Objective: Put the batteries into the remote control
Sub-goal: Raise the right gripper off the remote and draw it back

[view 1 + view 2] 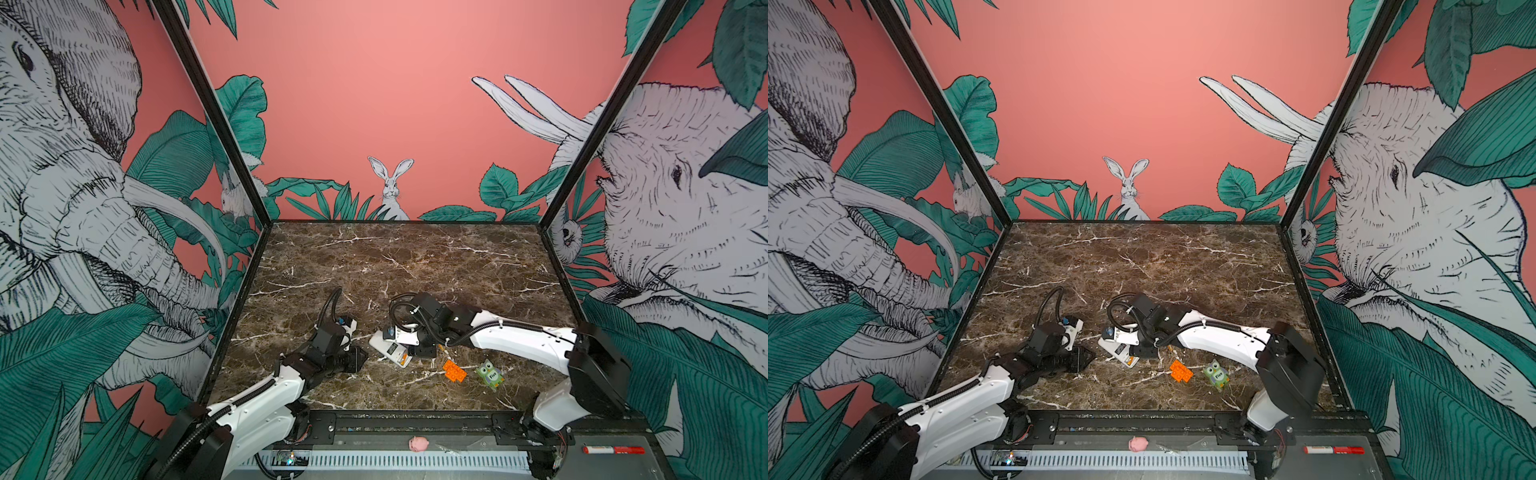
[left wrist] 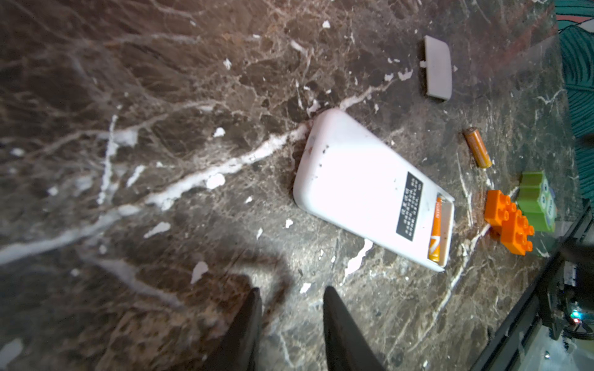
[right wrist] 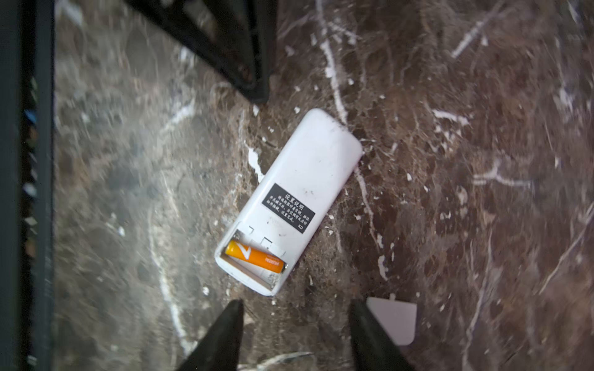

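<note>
One loose battery (image 2: 478, 147) lies on the marble table (image 1: 415, 257) just behind the orange toy brick (image 1: 454, 370) and green owl toy (image 1: 490, 374) near the front edge. The second battery (image 3: 255, 257) sits in the open compartment of the remote control (image 3: 305, 180), which lies label-side up. The right gripper (image 3: 295, 302) hangs over the remote, fingers wide apart and empty, the left gripper (image 2: 292, 289) is narrowly parted and empty, and the white battery cover (image 2: 437, 67) lies farther back.
</note>
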